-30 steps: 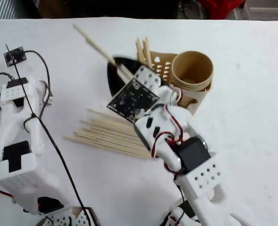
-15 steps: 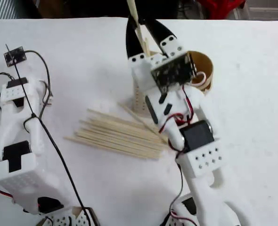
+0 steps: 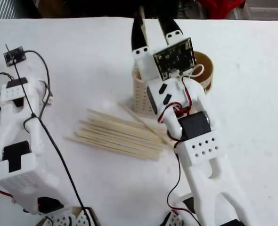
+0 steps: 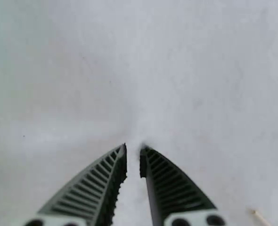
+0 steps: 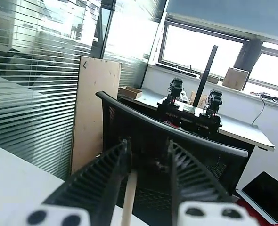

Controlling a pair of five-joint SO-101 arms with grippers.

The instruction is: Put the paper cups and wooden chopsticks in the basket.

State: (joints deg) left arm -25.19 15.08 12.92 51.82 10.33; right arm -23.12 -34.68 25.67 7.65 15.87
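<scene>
- Wooden chopsticks (image 3: 115, 134) lie in a loose fan on the white counter (image 3: 252, 117), near and left of the basket, with a few others already inside it.
- One stray stick (image 3: 135, 116) slants from the basket's foot across the top of that fan.
- A single chopstick (image 3: 142, 12) stands apart from the rest, poking out past the right hand at the far edge of the counter.
- The basket (image 3: 141, 94), beige and perforated, stands upright near the counter's middle, largely covered by the right arm.
- A paper cup (image 3: 206, 66) shows its brown rim in the right part of the basket.
- The right hand (image 3: 151, 21) reaches over and beyond the basket, released: its black fingers (image 5: 106, 174) are spread wider than the stick, which lies along the inner face of one finger.
- The left hand (image 4: 133, 153) points down at bare counter, clenched to a thin slit with nothing in it.
- The left arm (image 3: 16, 136) lies along the counter's left side, well apart from the chopsticks.
</scene>
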